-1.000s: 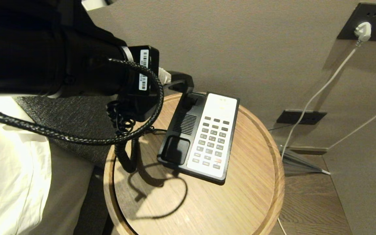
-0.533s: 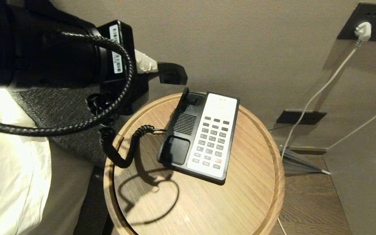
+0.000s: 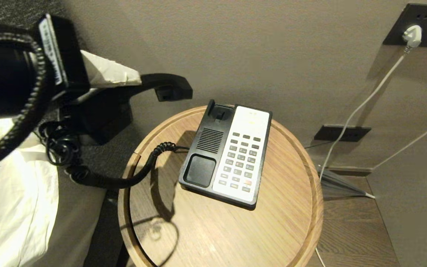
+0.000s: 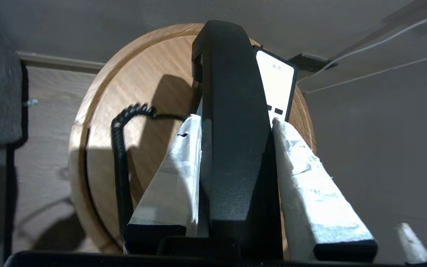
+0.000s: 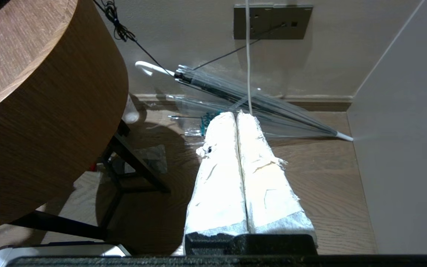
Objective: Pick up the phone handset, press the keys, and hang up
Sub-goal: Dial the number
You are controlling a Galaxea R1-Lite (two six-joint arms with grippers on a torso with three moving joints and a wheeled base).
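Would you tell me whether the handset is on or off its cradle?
Off. The left gripper holds the handset in the air beside the phone base, whose cradle recesses lie bare.

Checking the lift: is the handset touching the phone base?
Apart. Head view shows the handset held in the left gripper, clear of the phone base.

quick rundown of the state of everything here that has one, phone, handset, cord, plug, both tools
glossy black curved phone handset: lifted off its cradle, held in the air
left tool: shut on the handset
right tool: shut, empty, low beside the table
black-and-white phone base: cradle empty, flat on the round wooden table
dark grey keys: untouched
black coiled cord: stretched off the table edge
white plug: in the wall socket
clear umbrella: folded, on the floor
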